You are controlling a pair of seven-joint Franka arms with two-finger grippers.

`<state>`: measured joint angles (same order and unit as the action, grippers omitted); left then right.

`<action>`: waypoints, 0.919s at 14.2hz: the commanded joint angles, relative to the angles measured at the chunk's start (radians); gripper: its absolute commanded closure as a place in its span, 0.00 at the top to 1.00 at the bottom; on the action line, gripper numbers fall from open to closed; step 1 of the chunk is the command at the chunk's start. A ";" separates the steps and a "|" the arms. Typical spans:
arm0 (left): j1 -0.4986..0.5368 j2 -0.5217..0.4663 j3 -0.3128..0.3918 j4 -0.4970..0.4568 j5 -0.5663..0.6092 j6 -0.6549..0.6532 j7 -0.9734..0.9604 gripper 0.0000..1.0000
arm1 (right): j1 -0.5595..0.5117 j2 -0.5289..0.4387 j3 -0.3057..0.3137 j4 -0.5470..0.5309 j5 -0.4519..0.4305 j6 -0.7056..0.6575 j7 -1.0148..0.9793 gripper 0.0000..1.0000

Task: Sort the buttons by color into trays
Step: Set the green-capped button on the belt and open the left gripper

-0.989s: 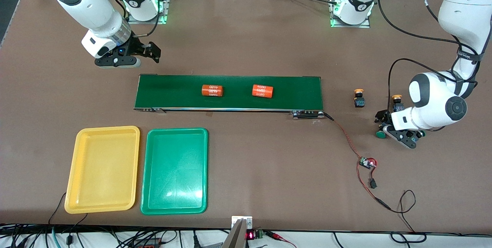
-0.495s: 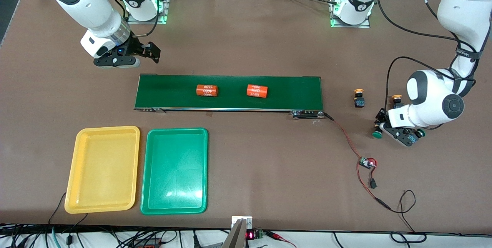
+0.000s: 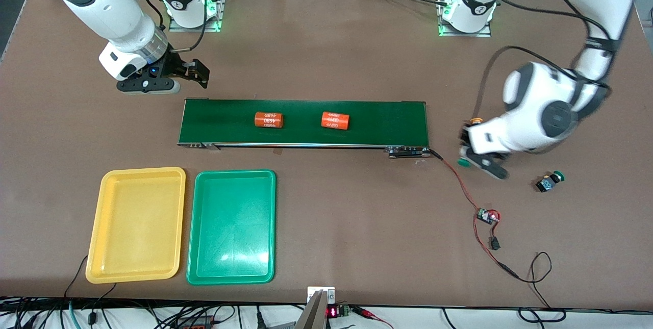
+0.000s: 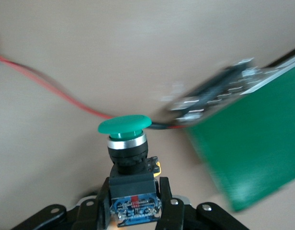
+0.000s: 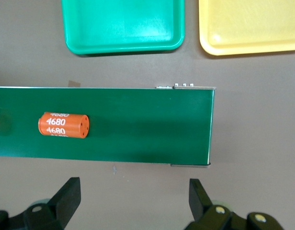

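Observation:
My left gripper (image 3: 472, 158) is shut on the black-and-blue body of a green-capped button (image 3: 463, 162), held above the table beside the conveyor's end at the left arm's end. In the left wrist view the fingers (image 4: 165, 196) clamp the body and the green cap (image 4: 124, 125) points away from the gripper (image 4: 133, 191). Another green-capped button (image 3: 548, 182) lies on its side on the table. A yellow cap (image 3: 476, 121) peeks out by the left hand. The yellow tray (image 3: 135, 224) and green tray (image 3: 232, 227) hold nothing. My right gripper (image 3: 200, 74) (image 5: 134, 196) hangs open beside the belt's other end.
Two orange cylinders (image 3: 269, 120) (image 3: 335, 120) lie on the dark-green conveyor belt (image 3: 387, 122). A red wire (image 3: 459, 181) runs from the belt's end to a small circuit board (image 3: 487, 215) nearer the front camera. The right wrist view shows the belt (image 5: 138, 124) and one cylinder (image 5: 63, 125).
The left gripper shut on a green-capped button, lifted it and carried it toward the belt's end, uncovering the other green button. Both orange cylinders slid along the belt toward the right arm's end.

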<state>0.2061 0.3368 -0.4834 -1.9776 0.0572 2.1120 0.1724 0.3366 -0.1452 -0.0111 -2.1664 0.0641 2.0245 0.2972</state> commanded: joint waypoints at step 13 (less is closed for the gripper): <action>-0.146 0.012 -0.116 -0.138 -0.002 0.138 -0.518 1.00 | -0.054 0.016 -0.004 0.036 -0.009 -0.032 -0.047 1.00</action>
<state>0.0662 0.3678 -0.6041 -2.1191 0.0570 2.2497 -0.3490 0.2995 -0.1358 -0.0190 -2.1513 0.0618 2.0150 0.2690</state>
